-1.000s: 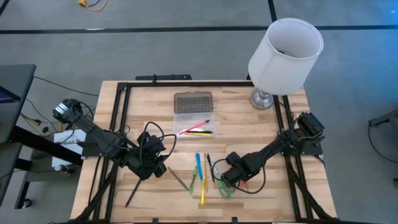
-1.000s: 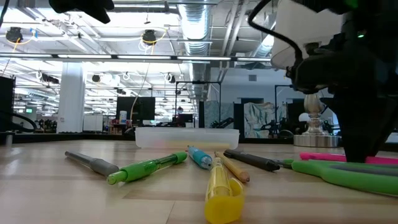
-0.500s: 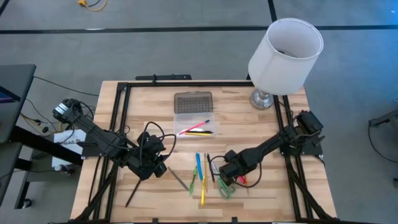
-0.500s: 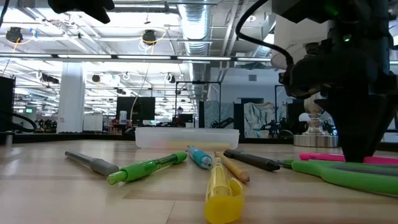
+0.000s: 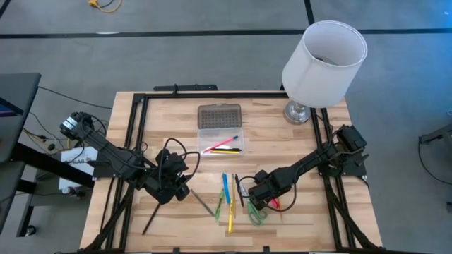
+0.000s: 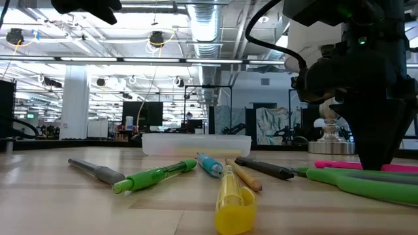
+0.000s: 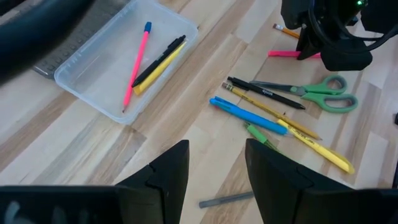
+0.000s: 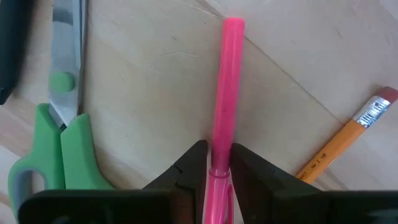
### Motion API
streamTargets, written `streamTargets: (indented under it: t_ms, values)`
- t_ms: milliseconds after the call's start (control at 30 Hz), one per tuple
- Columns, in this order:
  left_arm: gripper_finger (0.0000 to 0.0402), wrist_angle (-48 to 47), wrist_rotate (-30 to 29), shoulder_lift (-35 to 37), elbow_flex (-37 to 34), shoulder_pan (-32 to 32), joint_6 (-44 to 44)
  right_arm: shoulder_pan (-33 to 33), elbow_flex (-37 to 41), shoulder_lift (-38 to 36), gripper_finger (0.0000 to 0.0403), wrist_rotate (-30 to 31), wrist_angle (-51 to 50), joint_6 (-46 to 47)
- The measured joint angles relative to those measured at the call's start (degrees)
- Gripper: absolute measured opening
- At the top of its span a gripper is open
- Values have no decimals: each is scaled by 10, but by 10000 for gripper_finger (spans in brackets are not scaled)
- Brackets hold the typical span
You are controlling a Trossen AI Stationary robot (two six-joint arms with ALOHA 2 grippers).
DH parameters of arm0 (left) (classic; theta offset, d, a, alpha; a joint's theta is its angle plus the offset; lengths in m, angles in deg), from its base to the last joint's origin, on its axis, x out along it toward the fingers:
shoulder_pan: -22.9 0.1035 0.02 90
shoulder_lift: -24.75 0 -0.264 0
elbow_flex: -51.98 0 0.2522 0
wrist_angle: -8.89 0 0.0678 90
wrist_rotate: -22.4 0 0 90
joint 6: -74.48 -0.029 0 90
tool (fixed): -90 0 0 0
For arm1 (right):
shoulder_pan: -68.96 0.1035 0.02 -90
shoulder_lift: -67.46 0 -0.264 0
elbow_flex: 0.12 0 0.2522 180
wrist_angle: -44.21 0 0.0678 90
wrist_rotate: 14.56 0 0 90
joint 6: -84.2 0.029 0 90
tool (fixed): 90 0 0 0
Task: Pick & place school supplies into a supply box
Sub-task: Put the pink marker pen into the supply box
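A: Where the right claw (image 8: 217, 163) meets the worktop (image 5: 282, 141), what does it pinch?

B: Its two dark fingers (image 8: 186, 171) press on either side of a pink marker (image 8: 224, 87), which lies flat on the wood. The high view shows this claw (image 5: 263, 201) low over the near right part of the worktop, just beside the green-handled scissors (image 5: 256, 214).

A: What lies near that marker?

B: In the right wrist view, the scissors (image 8: 56, 143) lie on one side and an orange pencil (image 8: 348, 140) with an eraser tip on the other, both apart from the marker.

A: Where is the supply box?

B: The supply box (image 5: 221, 140) sits at the middle of the worktop, its grey dotted lid (image 5: 219, 115) folded open on the far side. Inside the clear base lie a pink pencil (image 7: 137, 65), a black pen (image 7: 163, 57) and a yellow pen (image 7: 155, 70) touching it.

A: Which supplies remain loose?

B: A blue pen (image 7: 245, 114), a yellow marker (image 7: 317, 148), a green pen (image 6: 153, 177), a black pen (image 7: 264, 93) and a grey pen (image 6: 95, 171) lie between the two arms, nearer than the box.

A: And the left arm?

B: The left claw (image 7: 217, 168) hangs over the near left part of the worktop with its fingers spread, holding nothing.

A: Anything else on the worktop?

B: A lamp with a white shade (image 5: 323, 63) stands at the far right corner.
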Motion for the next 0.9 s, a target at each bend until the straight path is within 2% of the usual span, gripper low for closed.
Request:
streamTargets:
  t_ms: [400,733,900]
  values:
    - [152,0,-7,0,0,0,0,0,0,0,69,0,-2,-5]
    - [152,-5,-6,0,0,0,-1,0,0,0,14,3,-2,-10]
    - [152,-6,-6,0,0,0,-4,0,0,0,20,3,-2,-10]
